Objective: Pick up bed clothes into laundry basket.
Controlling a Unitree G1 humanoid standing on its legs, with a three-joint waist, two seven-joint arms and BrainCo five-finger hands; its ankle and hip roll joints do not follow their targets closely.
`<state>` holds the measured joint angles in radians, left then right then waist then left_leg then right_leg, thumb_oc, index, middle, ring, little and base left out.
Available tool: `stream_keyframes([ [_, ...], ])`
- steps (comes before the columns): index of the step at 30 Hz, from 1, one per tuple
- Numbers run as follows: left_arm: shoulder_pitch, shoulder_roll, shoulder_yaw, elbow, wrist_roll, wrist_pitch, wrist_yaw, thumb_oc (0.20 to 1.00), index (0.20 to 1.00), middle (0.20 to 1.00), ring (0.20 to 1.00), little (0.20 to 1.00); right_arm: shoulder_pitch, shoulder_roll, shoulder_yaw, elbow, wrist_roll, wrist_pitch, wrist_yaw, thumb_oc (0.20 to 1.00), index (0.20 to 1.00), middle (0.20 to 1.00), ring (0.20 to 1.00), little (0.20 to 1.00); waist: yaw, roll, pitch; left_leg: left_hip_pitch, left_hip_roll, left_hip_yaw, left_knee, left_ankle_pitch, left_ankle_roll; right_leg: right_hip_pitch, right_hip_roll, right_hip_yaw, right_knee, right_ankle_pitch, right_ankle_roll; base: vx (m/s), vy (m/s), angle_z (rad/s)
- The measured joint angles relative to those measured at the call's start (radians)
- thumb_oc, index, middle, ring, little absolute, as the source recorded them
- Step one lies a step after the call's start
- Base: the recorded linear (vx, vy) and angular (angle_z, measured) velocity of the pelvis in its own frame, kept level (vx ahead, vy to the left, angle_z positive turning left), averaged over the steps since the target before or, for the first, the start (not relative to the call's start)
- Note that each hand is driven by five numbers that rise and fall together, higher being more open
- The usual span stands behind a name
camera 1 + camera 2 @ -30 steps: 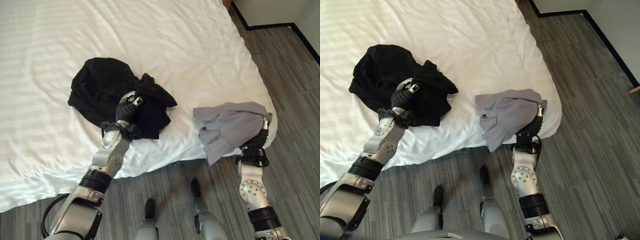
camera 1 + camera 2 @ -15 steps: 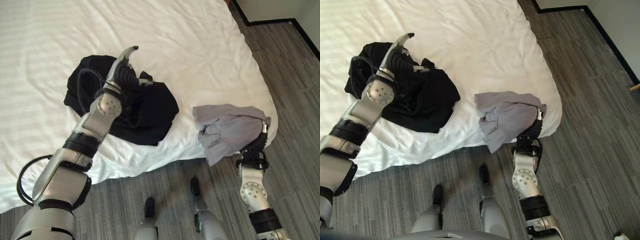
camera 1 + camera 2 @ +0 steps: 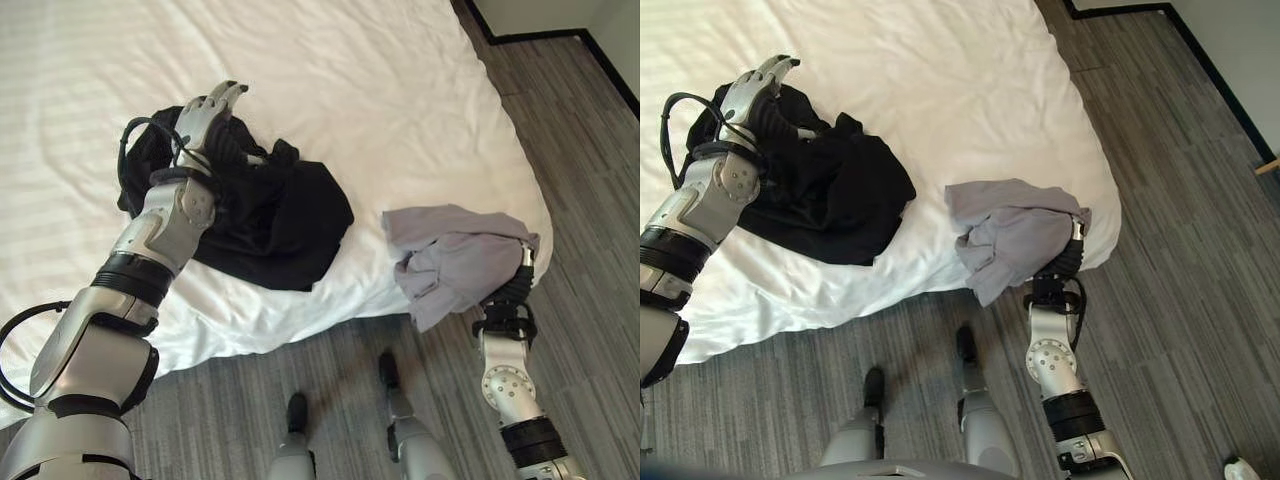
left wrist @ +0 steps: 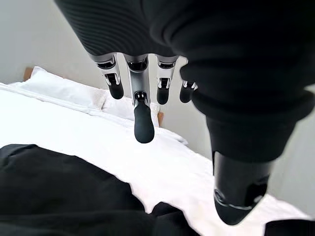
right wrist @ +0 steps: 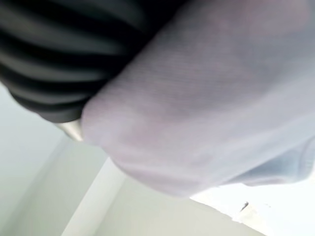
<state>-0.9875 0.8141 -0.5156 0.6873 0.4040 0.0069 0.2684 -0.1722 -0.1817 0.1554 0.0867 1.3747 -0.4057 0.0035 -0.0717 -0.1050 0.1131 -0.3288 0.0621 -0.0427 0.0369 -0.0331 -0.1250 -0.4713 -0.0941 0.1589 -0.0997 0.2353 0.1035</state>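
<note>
Black garment point(image 3: 255, 215) lies in a crumpled heap on the white bed point(image 3: 380, 90), toward the near edge, left of centre; grey garment point(image 3: 455, 255) sits at the bed's near right corner, draped over the right hand point(image 3: 522, 262) so part of it hangs off the edge toward the floor point(image 3: 590, 180). The grey piece looks lifted rather than just lying there: it is bunched up over the top of the right arm, which rises from below the mattress corner, and the right wrist view shows pale cloth pressed close over the dark ribbed cover. The fingers are buried in the fabric, so whether they grip it cannot be told. Left hand point(image 3: 205, 108) is raised over the far left part of the black heap, fingers straight and slightly spread, thumb apart, holding nothing; the left wrist view shows them clear of the cloth below. No laundry basket to be seen. Against a second ago: the left hand was low at the near side of the black heap with fingers among the folds; it has since swung up and toward the far left, and the heap has spread somewhat. The right hand with the grey garment has barely moved.
</note>
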Motion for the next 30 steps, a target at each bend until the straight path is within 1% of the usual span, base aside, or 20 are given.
stream_keyframes([
  [4, 0.002, 0.0, -0.001, 0.038, 0.038, 0.012, -0.002, 1.0, 1.0, 1.0, 1.0, 1.0, -0.001, 0.0, 0.01, 0.0, 0.0, 0.0, 0.002, 0.2, 0.2, 0.2, 0.2, 0.2, 0.0, 0.0, 0.0, 0.0, 0.0, 0.0, 0.0, 0.0, 0.0, -0.001, 0.0, 0.0, 0.0, -0.007, -0.001, -0.01, -0.002, 0.0],
  [6, -0.007, 0.0, -0.036, 0.088, 0.051, 0.025, -0.007, 1.0, 1.0, 1.0, 1.0, 1.0, -0.002, 0.0, 0.013, 0.0, 0.0, 0.0, 0.002, 0.2, 0.2, 0.2, 0.2, 0.2, 0.0, 0.0, 0.0, -0.007, -0.001, 0.001, 0.0, 0.0, 0.0, -0.009, -0.001, 0.001, 0.0, -0.008, 0.0, -0.02, -0.004, -0.01],
  [8, -0.045, 0.0, -0.096, 0.177, 0.051, 0.03, -0.028, 1.0, 1.0, 1.0, 1.0, 1.0, -0.002, 0.0, 0.022, -0.001, 0.0, 0.0, 0.004, 0.2, 0.2, 0.2, 0.2, 0.2, -0.002, -0.001, 0.001, -0.026, -0.001, 0.002, 0.002, 0.001, 0.0, -0.028, -0.001, 0.001, 0.0, -0.009, 0.001, 0.0, 0.0, 0.0],
  [10, -0.042, 0.0, -0.098, 0.195, 0.05, 0.037, -0.04, 1.0, 1.0, 1.0, 1.0, 1.0, 0.001, -0.007, 0.036, 0.0, 0.0, 0.0, 0.004, 0.2, 0.2, 0.2, 0.2, 0.2, -0.004, -0.002, 0.002, -0.037, 0.0, 0.002, 0.003, 0.001, 0.0, -0.04, 0.002, 0.002, 0.0, 0.006, 0.004, -0.03, -0.006, -0.03],
  [11, -0.043, 0.0, -0.098, 0.197, 0.05, 0.038, -0.04, 1.0, 1.0, 1.0, 1.0, 1.0, 0.0, -0.014, 0.046, -0.001, 0.0, 0.0, 0.005, 0.2, 0.2, 0.2, 0.2, 0.2, -0.004, -0.003, 0.002, -0.041, 0.002, 0.002, 0.003, 0.001, 0.0, -0.043, 0.004, 0.002, 0.0, 0.013, -0.002, 0.0, 0.0, 0.0],
  [13, -0.056, 0.0, -0.105, 0.202, 0.05, 0.038, -0.04, 1.0, 1.0, 1.0, 1.0, 1.0, -0.007, -0.024, 0.052, -0.001, 0.0, 0.0, 0.008, 0.2, 0.2, 0.2, 0.2, 0.2, -0.005, -0.003, 0.004, -0.053, 0.005, 0.001, 0.002, 0.001, 0.0, -0.054, 0.007, 0.001, 0.0, 0.02, -0.003, 0.0, 0.0, 0.0],
  [14, -0.064, -0.011, -0.108, 0.222, 0.05, 0.038, -0.038, 1.0, 1.0, 1.0, 1.0, 1.0, -0.005, -0.029, 0.053, -0.003, 0.0, 0.0, 0.008, 0.2, 0.2, 0.2, 0.2, 0.2, -0.007, -0.005, 0.005, -0.056, 0.005, 0.001, 0.002, 0.0, -0.001, -0.057, 0.009, 0.003, 0.0, 0.025, -0.003, -0.06, 0.012, 0.0],
  [15, -0.096, -0.033, -0.128, 0.279, 0.05, 0.039, -0.038, 1.0, 1.0, 1.0, 1.0, 1.0, -0.007, -0.038, 0.056, -0.004, 0.0, 0.0, 0.009, 0.2, 0.2, 0.2, 0.2, 0.2, -0.009, -0.009, 0.008, -0.066, 0.005, 0.0, 0.006, -0.001, -0.002, -0.065, 0.007, 0.003, 0.0, 0.026, -0.001, -0.04, -0.001, -0.02],
  [16, -0.126, -0.034, -0.149, 0.31, 0.05, 0.038, -0.038, 1.0, 1.0, 1.0, 1.0, 1.0, -0.014, -0.042, 0.057, -0.005, 0.0, 0.0, 0.011, 0.2, 0.2, 0.2, 0.2, 0.2, -0.011, -0.021, 0.02, -0.074, 0.004, 0.001, 0.011, -0.001, -0.002, -0.072, 0.007, 0.003, 0.0, 0.028, 0.0, -0.04, -0.004, 0.01],
  [18, -0.166, -0.035, -0.159, 0.344, 0.051, 0.039, -0.038, 1.0, 1.0, 1.0, 1.0, 1.0, -0.026, -0.047, 0.056, -0.005, 0.0, -0.001, 0.012, 0.2, 0.2, 0.2, 0.2, 0.2, -0.014, -0.038, 0.037, -0.091, 0.003, 0.001, 0.022, -0.002, -0.003, -0.085, 0.006, 0.004, 0.0, 0.014, 0.014, 0.0, 0.0, 0.0],
  [19, -0.182, -0.041, -0.178, 0.368, 0.051, 0.041, -0.034, 1.0, 1.0, 1.0, 1.0, 1.0, -0.029, -0.049, 0.057, -0.007, 0.0, -0.003, 0.012, 0.2, 0.2, 0.2, 0.2, 0.2, -0.024, -0.044, 0.043, -0.102, 0.004, 0.001, 0.027, -0.002, -0.004, -0.095, 0.007, 0.003, 0.0, 0.009, 0.006, -0.02, 0.009, 0.06],
  [20, -0.22, -0.059, -0.215, 0.422, 0.052, 0.043, -0.027, 1.0, 1.0, 1.0, 1.0, 1.0, -0.029, -0.054, 0.056, -0.019, 0.0, -0.01, 0.012, 0.2, 0.2, 0.2, 0.2, 0.2, -0.025, -0.044, 0.047, -0.123, 0.003, -0.002, 0.045, -0.005, -0.008, -0.103, 0.005, 0.001, 0.0, 0.003, 0.008, 0.0, 0.008, 0.07],
  [21, -0.246, -0.062, -0.226, 0.448, 0.052, 0.045, -0.027, 1.0, 1.0, 1.0, 1.0, 1.0, -0.042, -0.052, 0.057, -0.02, -0.001, -0.011, 0.013, 0.2, 0.2, 0.2, 0.2, 0.2, -0.026, -0.047, 0.064, -0.131, 0.004, -0.003, 0.052, -0.005, -0.008, -0.108, 0.005, 0.0, 0.0, -0.005, 0.017, 0.0, 0.008, 0.03],
  [22, -0.266, -0.066, -0.226, 0.462, 0.053, 0.05, -0.016, 1.0, 1.0, 1.0, 1.0, 1.0, -0.047, -0.053, 0.059, -0.027, -0.001, -0.014, 0.013, 0.2, 0.2, 0.2, 0.2, 0.2, -0.032, -0.05, 0.068, -0.151, 0.003, -0.001, 0.061, -0.006, -0.009, -0.124, 0.004, 0.0, -0.001, -0.009, 0.02, -0.02, 0.005, -0.05],
  [23, -0.286, -0.06, -0.223, 0.471, 0.053, 0.051, -0.009, 1.0, 1.0, 1.0, 1.0, 1.0, -0.065, -0.053, 0.059, -0.028, -0.001, -0.014, 0.013, 0.2, 0.2, 0.2, 0.2, 0.2, -0.032, -0.049, 0.081, -0.155, 0.003, 0.001, 0.064, -0.006, -0.009, -0.129, 0.003, 0.0, -0.001, -0.017, 0.03, -0.02, 0.009, -0.1],
  [25, -0.292, -0.066, -0.223, 0.499, 0.083, 0.056, -0.01, 1.0, 1.0, 1.0, 1.0, 1.0, -0.06, -0.059, 0.064, -0.032, -0.001, -0.018, 0.011, 0.2, 0.2, 0.2, 0.2, 0.2, -0.034, -0.046, 0.085, -0.157, 0.002, 0.003, 0.072, -0.013, -0.007, -0.13, 0.003, 0.003, 0.0, -0.015, 0.028, -0.01, 0.016, -0.07],
  [27, -0.273, -0.068, -0.192, 0.52, 0.093, 0.059, -0.012, 1.0, 1.0, 1.0, 1.0, 1.0, -0.054, -0.061, 0.078, -0.032, -0.001, -0.019, 0.011, 0.2, 0.2, 0.2, 0.2, 0.2, -0.034, -0.044, 0.085, -0.157, 0.003, 0.004, 0.074, -0.019, -0.007, -0.131, 0.006, 0.004, 0.0, -0.007, 0.023, 0.0, 0.025, -0.03],
  [28, -0.256, -0.074, -0.166, 0.528, 0.1, 0.057, -0.012, 0.702, 0.702, 0.702, 0.702, 0.702, -0.05, -0.069, 0.087, -0.033, -0.001, -0.019, 0.012, 0.2, 0.2, 0.2, 0.2, 0.2, -0.033, -0.044, 0.085, -0.157, 0.003, 0.004, 0.081, -0.028, -0.005, -0.128, 0.006, 0.007, 0.0, 0.006, 0.02, 0.0, 0.0, 0.0],
  [29, -0.239, -0.086, -0.117, 0.555, 0.108, 0.057, -0.012, 0.2, 0.2, 0.2, 0.2, 0.2, -0.049, -0.075, 0.094, -0.033, -0.001, -0.018, 0.012, 0.2, 0.2, 0.2, 0.2, 0.2, -0.031, -0.042, 0.084, -0.156, 0.004, 0.004, 0.091, -0.034, -0.006, -0.124, 0.009, 0.011, 0.0, 0.009, 0.023, 0.0, 0.015, -0.05],
  [30, -0.224, -0.088, -0.102, 0.56, 0.119, 0.058, -0.012, 0.2, 0.2, 0.2, 0.2, 0.2, -0.05, -0.079, 0.095, -0.034, -0.001, -0.018, 0.012, 0.2, 0.2, 0.2, 0.2, 0.2, -0.031, -0.041, 0.084, -0.155, 0.005, 0.003, 0.101, -0.043, -0.007, -0.118, 0.011, 0.012, 0.0, 0.009, 0.022, 0.01, 0.023, -0.05],
])
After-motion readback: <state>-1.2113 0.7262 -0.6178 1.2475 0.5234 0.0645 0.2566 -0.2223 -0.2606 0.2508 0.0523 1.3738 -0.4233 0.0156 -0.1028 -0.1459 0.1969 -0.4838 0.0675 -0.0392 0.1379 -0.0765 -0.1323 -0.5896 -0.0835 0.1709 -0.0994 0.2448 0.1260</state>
